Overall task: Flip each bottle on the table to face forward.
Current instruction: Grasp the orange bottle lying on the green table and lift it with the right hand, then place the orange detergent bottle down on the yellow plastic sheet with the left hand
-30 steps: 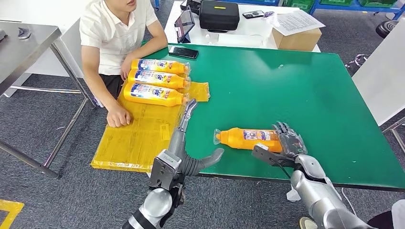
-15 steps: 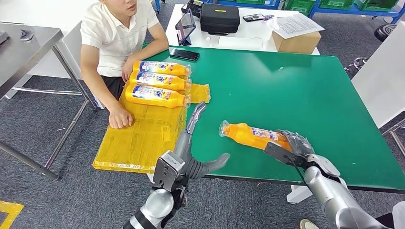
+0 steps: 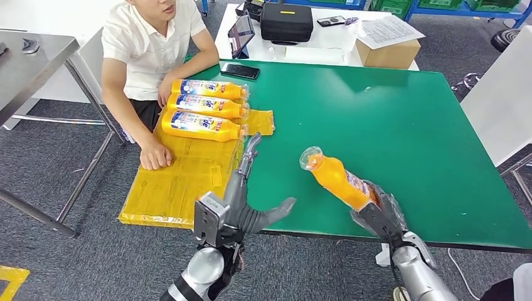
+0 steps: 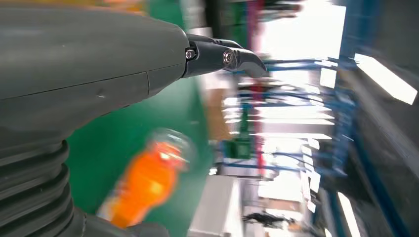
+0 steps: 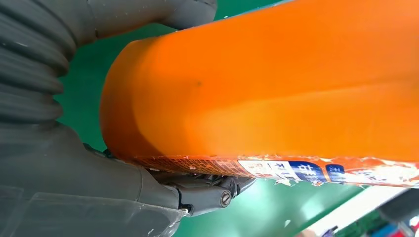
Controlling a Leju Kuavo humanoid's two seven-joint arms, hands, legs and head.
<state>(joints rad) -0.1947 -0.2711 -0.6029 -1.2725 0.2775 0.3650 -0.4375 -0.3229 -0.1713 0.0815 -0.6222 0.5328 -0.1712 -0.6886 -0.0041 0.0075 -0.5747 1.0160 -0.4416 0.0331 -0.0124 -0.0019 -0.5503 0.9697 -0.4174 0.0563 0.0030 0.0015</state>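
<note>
Looking down on a green table (image 3: pixel 389 113), with a yellow mat (image 3: pixel 182 182) overhanging its left edge and a seated person (image 3: pixel 150 44) resting a hand on that mat. Lying side by side at the far end of the mat, three orange bottles (image 3: pixel 204 106), labels up, caps toward the table's middle.

Gripping the base end of a fourth orange bottle (image 3: pixel 339 179) near the table's front edge: the right robot hand (image 3: pixel 379 216), fingers wrapped around the body. Tilting up and away from the robot, the bottle's long axis, with the clear-wrapped cap raised and leaning leftward toward the table's centre and the base buried in the palm. Appearing lifted off the surface at the cap end at least. Showing along one side of the bottle, a strip of blue and white label, so probably not yet turned fully to the front.

Hovering at the table's front edge, just left of the bottle and apart from it: the left robot hand (image 3: pixel 248 200), holding nothing, fingers stretched forward and thumb spread out toward the bottle. Sitting much nearer the bottle's base, the right robot hand; facing the neck and cap, the left.

Blurring heavily in the left wrist view, the bottle and background. Hiding the bottle's base and any contact with the table, the right robot hand's fingers.
</note>
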